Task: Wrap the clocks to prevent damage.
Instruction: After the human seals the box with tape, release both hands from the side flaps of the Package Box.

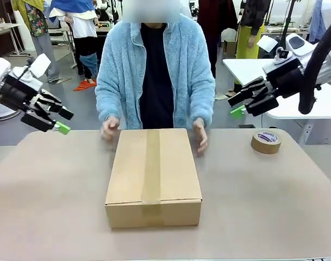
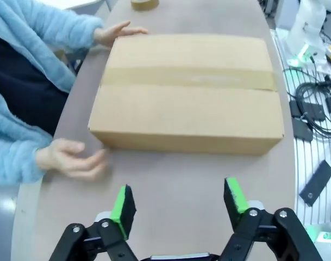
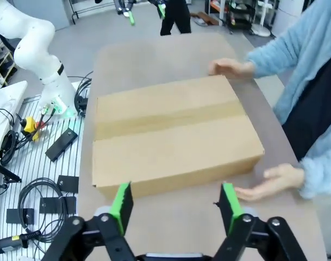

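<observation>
A roll of brown tape (image 1: 266,142) lies on the table (image 1: 45,206), far right.

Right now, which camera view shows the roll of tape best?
The front view: the roll of tape lies whole on the table, to the right of the cardboard box. The left wrist view catches only part of it at the top edge. I cannot find it in the right wrist view.
</observation>
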You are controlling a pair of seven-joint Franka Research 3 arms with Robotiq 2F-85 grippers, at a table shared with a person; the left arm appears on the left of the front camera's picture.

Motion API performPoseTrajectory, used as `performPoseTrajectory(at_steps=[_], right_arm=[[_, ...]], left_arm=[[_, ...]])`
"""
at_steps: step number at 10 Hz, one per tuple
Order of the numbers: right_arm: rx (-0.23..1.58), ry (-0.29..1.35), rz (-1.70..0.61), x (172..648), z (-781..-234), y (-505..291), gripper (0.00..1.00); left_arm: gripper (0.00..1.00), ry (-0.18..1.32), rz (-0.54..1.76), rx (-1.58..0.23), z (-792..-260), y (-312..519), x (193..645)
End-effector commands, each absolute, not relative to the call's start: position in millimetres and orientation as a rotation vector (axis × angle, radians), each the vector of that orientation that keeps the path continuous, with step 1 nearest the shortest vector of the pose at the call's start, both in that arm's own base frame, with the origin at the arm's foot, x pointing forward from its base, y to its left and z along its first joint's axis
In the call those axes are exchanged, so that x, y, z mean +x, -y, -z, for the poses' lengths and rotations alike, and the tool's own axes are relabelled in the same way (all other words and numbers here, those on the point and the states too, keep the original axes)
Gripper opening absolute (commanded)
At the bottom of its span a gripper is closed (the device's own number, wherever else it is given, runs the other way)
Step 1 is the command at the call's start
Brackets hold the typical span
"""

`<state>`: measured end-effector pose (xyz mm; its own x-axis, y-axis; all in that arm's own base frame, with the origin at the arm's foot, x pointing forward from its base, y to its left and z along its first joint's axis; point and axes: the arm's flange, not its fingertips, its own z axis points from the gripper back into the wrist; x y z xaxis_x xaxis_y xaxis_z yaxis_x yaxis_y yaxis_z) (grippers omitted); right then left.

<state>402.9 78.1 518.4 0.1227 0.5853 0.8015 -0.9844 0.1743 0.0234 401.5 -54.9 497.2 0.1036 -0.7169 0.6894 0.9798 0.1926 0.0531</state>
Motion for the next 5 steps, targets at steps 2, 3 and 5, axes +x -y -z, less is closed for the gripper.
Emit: performPoseTrajectory(at_steps=[2,3,5], right_arm=[[0.59,0.684,-1.211,384.5,-514.9,-65.6,1.0],[0.581,0.669,-1.207,384.1,-512.9,-63.9,1.0],[0.574,0.632,-1.214,392.2,-503.9,-64.7,1.0]], left_arm=[[1.0,0.608,1.293,-0.444,-507.6,37.8,374.7],[1.0,0.612,1.286,-0.439,-509.3,33.3,372.8],[1.0,0.61,1.283,-0.442,-505.7,31.7,372.1]])
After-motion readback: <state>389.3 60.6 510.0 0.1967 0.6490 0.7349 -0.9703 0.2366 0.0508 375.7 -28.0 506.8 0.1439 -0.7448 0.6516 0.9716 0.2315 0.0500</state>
